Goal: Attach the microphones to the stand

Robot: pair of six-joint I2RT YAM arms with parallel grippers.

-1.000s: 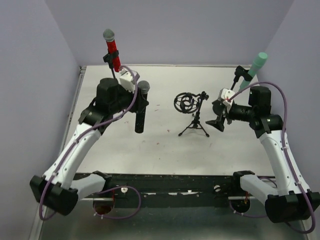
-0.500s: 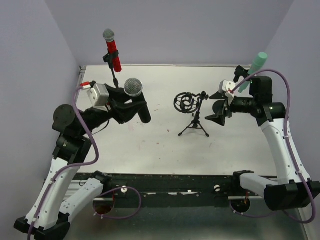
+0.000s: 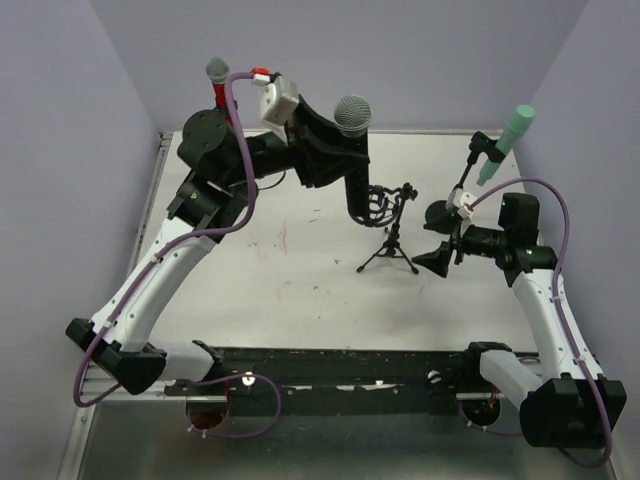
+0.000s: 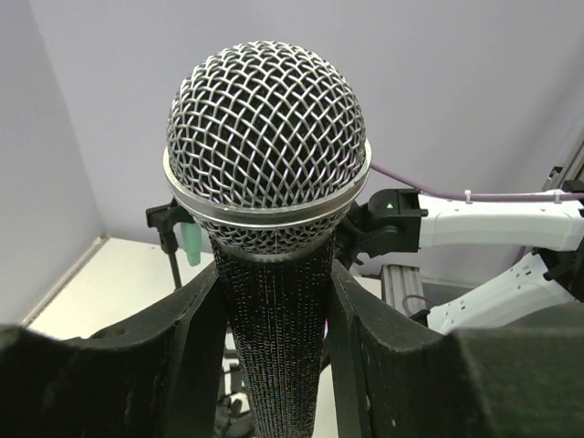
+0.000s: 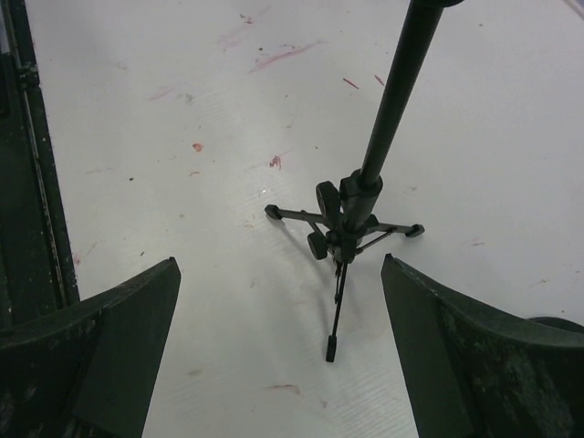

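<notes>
My left gripper (image 3: 343, 165) is shut on the black microphone (image 3: 352, 150), which it holds upright, silver mesh head up, with its lower end at the ring-shaped shock mount (image 3: 374, 205) of the middle tripod stand (image 3: 390, 250). The left wrist view shows the fingers (image 4: 196, 347) clamped on the black microphone's body (image 4: 278, 347) below its mesh head. The red microphone (image 3: 220, 90) sits clipped on the back-left stand. The mint-green microphone (image 3: 505, 140) sits clipped on the back-right stand. My right gripper (image 3: 438, 240) is open and empty, just right of the middle stand, whose tripod base (image 5: 347, 228) shows ahead of it.
Purple walls close the back and sides. A black rail (image 3: 330, 365) runs along the near table edge, also seen at the left of the right wrist view (image 5: 27, 182). The white table (image 3: 300, 290) has faint red marks. The green microphone's stand (image 4: 173, 246) shows behind the black microphone.
My left arm swung up and to the right, carrying the black microphone from the left side to the middle stand's shock mount. My right arm lowered and drew back slightly.
</notes>
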